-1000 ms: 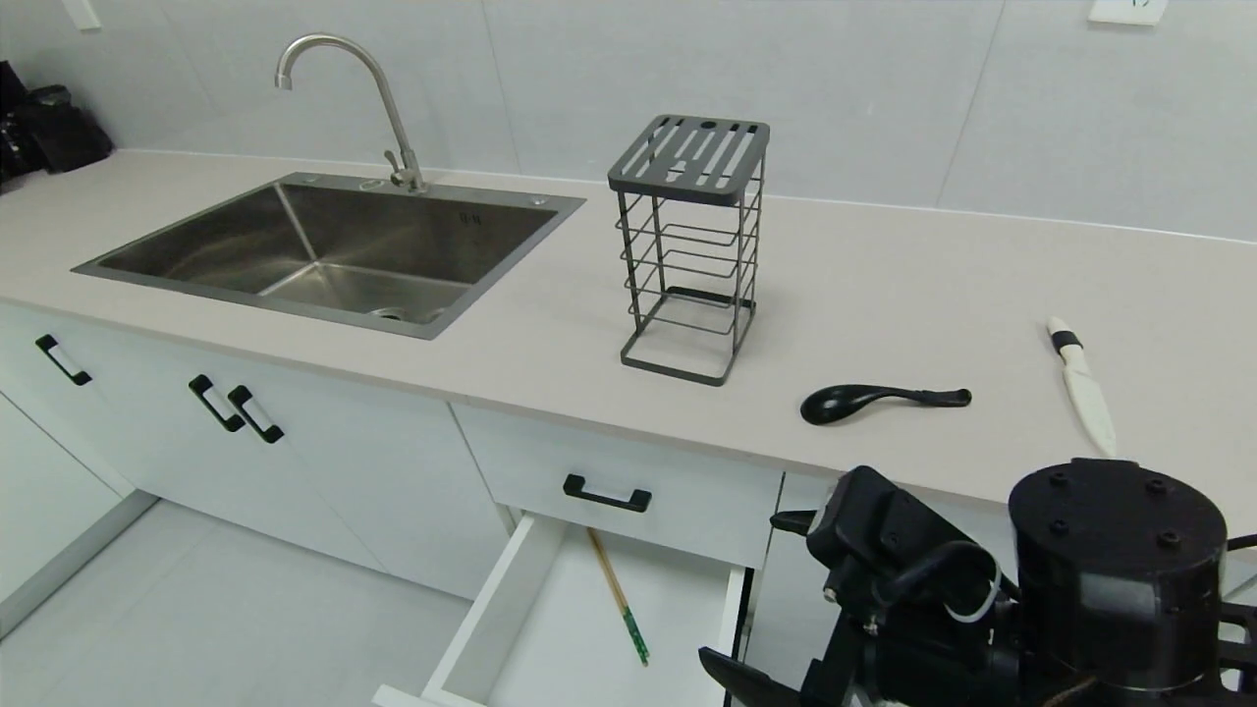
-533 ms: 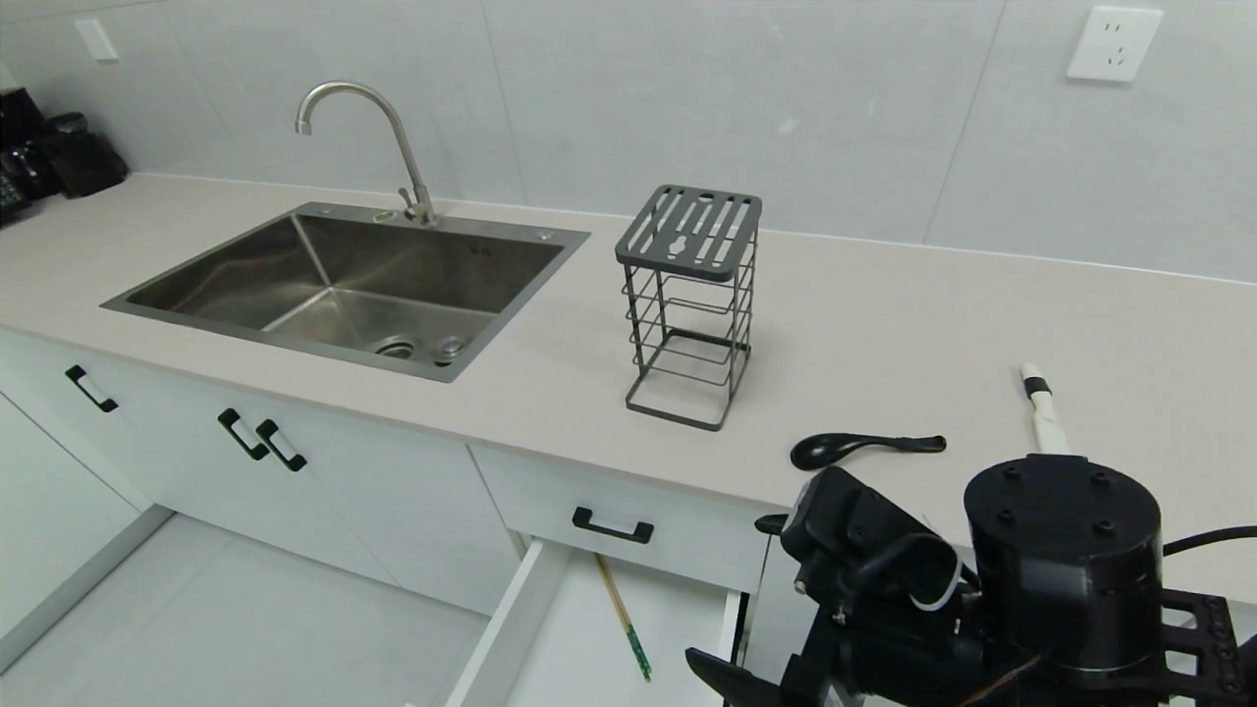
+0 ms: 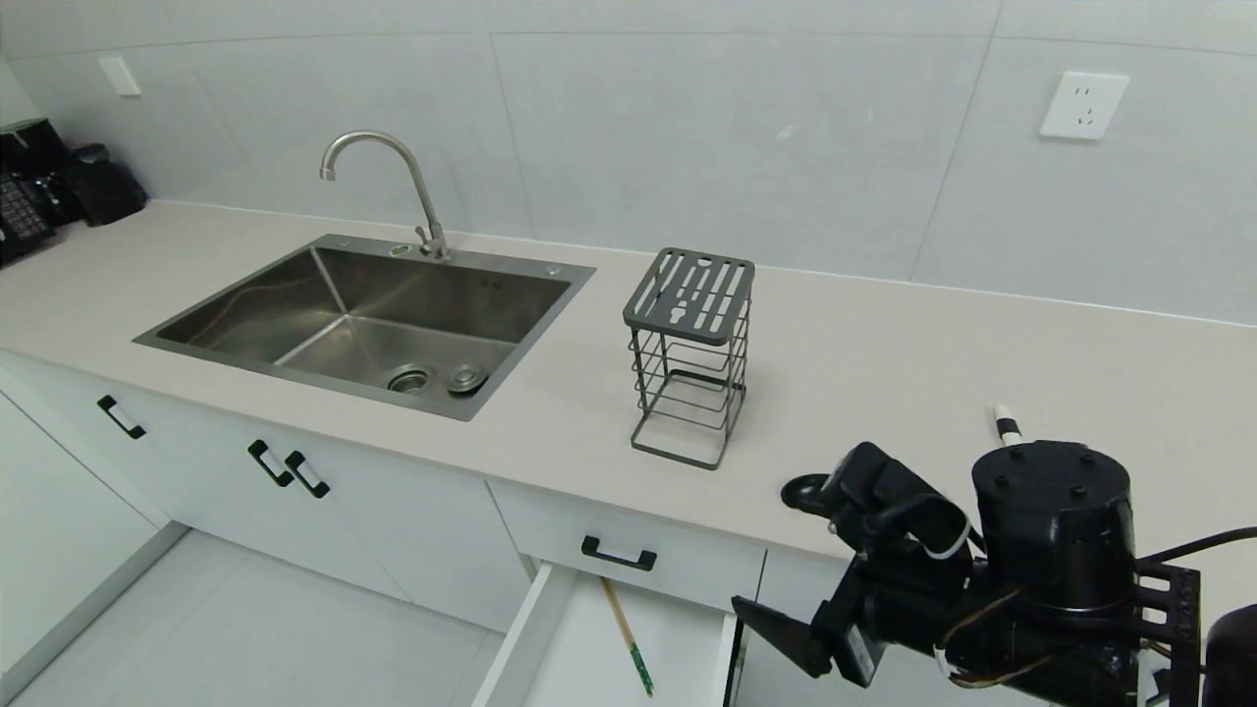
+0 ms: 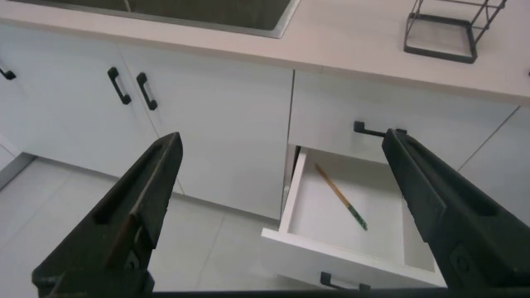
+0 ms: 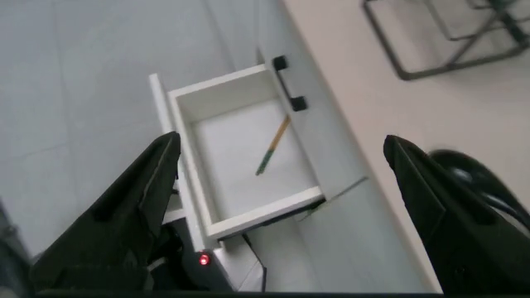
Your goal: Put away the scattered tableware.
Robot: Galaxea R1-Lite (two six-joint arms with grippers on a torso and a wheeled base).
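A black spoon (image 3: 805, 490) lies near the counter's front edge, its handle hidden behind my right arm. Farther right, the handle end of a white knife (image 3: 1004, 424) pokes out above that arm. Below the counter a white drawer (image 3: 513, 643) stands pulled out with one green-tipped chopstick (image 3: 627, 640) inside. My right gripper (image 5: 281, 142) hangs open above the drawer (image 5: 184, 157) and chopstick (image 5: 272, 151), holding nothing; one of its fingers (image 3: 781, 636) sits beside the drawer's right side. My left gripper (image 4: 281, 145) is open and empty, facing the drawer (image 4: 286, 207) and chopstick (image 4: 339, 196).
A dark wire rack (image 3: 689, 355) stands on the counter right of the steel sink (image 3: 295, 309) with its tap (image 3: 398, 187). Cabinet doors with black handles (image 3: 285, 466) run below. A closed drawer's handle (image 3: 617, 556) sits above the open one. Dark appliances (image 3: 59, 187) occupy the far left.
The whole head picture has shifted down, so the camera has moved. My right arm now covers the spoon's handle and most of the knife.
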